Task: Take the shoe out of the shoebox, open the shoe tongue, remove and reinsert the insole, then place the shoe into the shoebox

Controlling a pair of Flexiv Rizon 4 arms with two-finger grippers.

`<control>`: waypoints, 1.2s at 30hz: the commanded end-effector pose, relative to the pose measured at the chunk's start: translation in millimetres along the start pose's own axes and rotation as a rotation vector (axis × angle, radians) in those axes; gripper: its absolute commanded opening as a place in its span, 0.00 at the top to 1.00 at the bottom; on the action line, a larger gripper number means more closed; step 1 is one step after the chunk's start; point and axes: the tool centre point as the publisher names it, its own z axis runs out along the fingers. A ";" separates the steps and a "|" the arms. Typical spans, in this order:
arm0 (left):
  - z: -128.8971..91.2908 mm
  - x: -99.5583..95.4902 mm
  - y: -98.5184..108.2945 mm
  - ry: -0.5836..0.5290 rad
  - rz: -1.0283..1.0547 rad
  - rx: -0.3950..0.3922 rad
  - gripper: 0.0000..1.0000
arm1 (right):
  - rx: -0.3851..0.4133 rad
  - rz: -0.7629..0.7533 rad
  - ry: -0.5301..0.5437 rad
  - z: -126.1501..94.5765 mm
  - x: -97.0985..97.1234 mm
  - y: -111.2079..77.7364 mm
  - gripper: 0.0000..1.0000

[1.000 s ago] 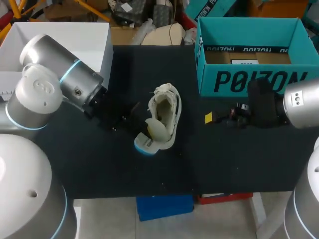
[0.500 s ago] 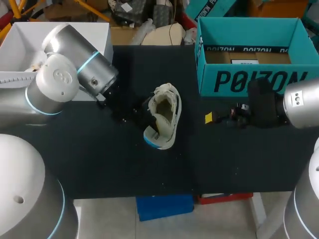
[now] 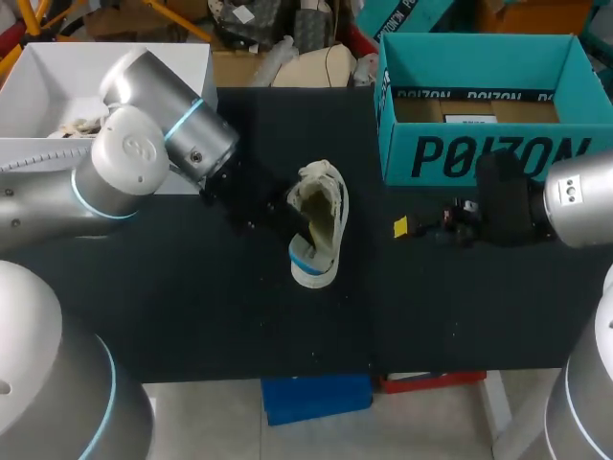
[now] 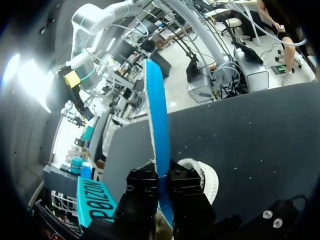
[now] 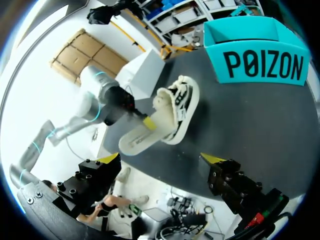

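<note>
As my left gripper clamped the insole, half out of the shoe lying near the shoebox, my right gripper gaping empty, I judged the insole step underway, next needing a flat slide toeward.

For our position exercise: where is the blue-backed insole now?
Head view: the blue-backed cream insole is mid-table, clamped between the jaws of the left arm, sticking out of the cream mesh shoe, left of the teal cardboard shoebox.
</note>
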 end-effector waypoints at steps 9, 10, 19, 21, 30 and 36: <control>6.2 13.3 32.2 -0.039 0.007 -0.007 1.00 | 0.001 0.001 -0.002 -1.2 0.6 0.1 0.00; 5.8 14.0 34.7 -0.040 0.006 -0.013 1.00 | 0.001 0.001 -0.002 -1.2 0.6 0.1 0.00; 3.2 13.3 41.6 -0.042 -0.001 -0.065 0.00 | 0.001 0.001 -0.002 -1.2 0.6 0.1 0.00; 0.7 10.0 36.2 -0.048 0.006 -0.061 0.00 | 0.001 0.001 -0.002 -1.2 0.6 0.1 0.00; -14.0 3.6 -3.0 -0.074 0.024 -0.034 0.07 | 0.001 0.001 -0.002 -1.2 0.6 0.1 0.00; -13.5 7.0 -24.6 -0.071 0.014 -0.033 0.15 | 0.001 0.001 -0.002 -1.2 0.6 0.1 0.00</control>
